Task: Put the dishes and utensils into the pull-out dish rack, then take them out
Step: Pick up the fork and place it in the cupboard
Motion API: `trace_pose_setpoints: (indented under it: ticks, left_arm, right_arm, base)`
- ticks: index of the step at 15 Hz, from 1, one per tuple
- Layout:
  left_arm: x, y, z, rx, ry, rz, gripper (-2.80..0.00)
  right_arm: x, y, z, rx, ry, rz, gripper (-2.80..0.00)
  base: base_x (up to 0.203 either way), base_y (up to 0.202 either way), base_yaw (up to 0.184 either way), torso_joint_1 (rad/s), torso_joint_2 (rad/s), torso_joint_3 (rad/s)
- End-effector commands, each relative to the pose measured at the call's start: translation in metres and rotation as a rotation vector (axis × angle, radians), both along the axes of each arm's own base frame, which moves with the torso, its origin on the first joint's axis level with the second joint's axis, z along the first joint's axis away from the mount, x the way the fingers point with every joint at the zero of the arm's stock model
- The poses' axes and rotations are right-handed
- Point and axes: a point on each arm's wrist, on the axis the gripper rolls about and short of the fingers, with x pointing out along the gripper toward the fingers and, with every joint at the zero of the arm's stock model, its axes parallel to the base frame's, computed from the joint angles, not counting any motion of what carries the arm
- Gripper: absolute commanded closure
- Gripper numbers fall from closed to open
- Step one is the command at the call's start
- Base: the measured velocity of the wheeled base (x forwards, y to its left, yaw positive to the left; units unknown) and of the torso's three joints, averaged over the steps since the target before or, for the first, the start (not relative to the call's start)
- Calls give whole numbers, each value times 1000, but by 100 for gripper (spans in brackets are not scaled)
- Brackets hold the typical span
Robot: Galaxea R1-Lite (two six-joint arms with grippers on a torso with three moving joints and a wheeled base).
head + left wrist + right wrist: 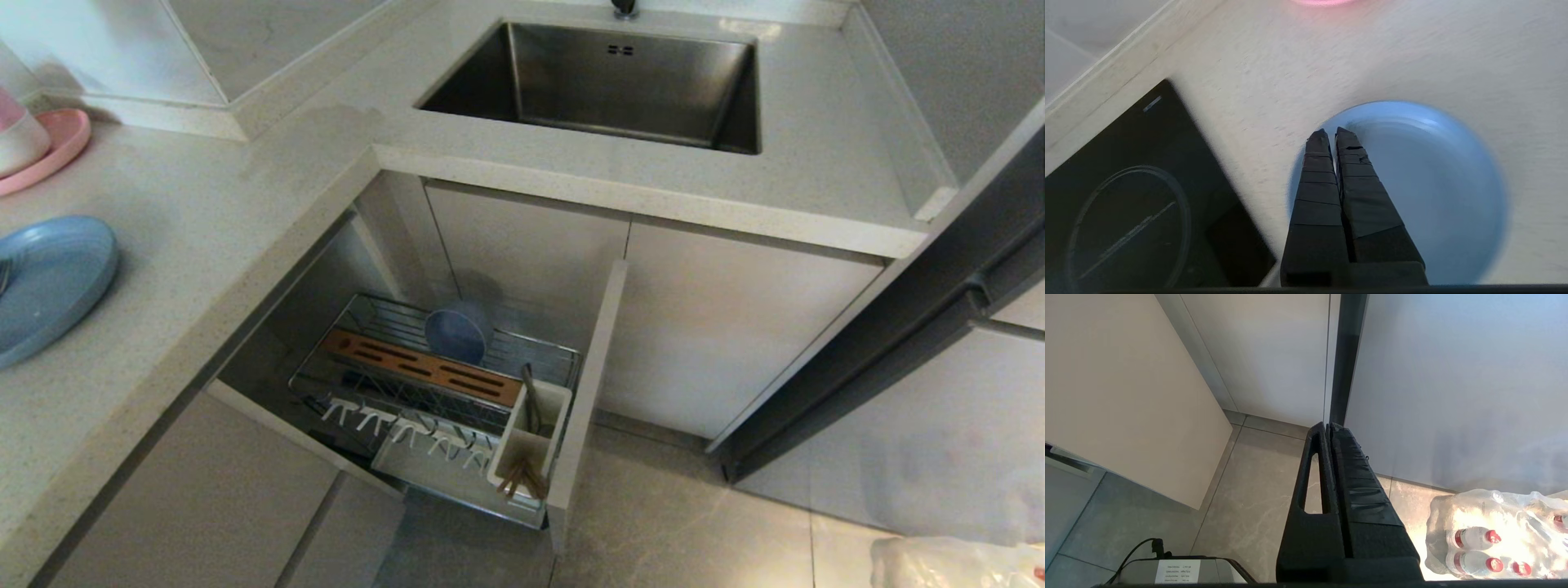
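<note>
Left gripper (pixel 1331 132), fingers pressed together and empty, hangs over the far-left rim of the blue plate (pixel 49 282) on the counter (pixel 204 220), so it should open wide, pinch the rim, then carry it to the rack (pixel 433 392) holding bowl (pixel 457 331) and chopsticks (pixel 520 478); right gripper (pixel 1329 425) parked closed.

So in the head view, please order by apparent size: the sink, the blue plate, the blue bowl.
1. Sink, largest.
2. Blue plate, partly cut off at the edge.
3. Blue bowl, smallest, though it sits farther from the camera.
</note>
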Motion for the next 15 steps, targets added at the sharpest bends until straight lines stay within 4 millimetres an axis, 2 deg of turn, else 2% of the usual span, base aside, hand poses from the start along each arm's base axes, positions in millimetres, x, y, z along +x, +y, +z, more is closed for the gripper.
trace_pose_setpoints:
  ticks: [1,9,12,15]
  left_arm:
    - [11,15,-7,-28,37,7,0]
    - [11,28,-19,-88,231,9,0]
    - [18,45,-30,-63,312,6,0]
    - [27,49,-40,-79,369,-27,0]
  right_arm:
    - [0,0,0,0,1,0,0]
    - [0,0,0,0,1,0,0]
    - [0,0,0,0,1,0,0]
    - [0,0,0,0,1,0,0]
  base:
    - [0,0,0,0,0,0]
    - [0,0,0,0,0,0]
    - [0,0,0,0,0,0]
    - [0,0,0,0,0,0]
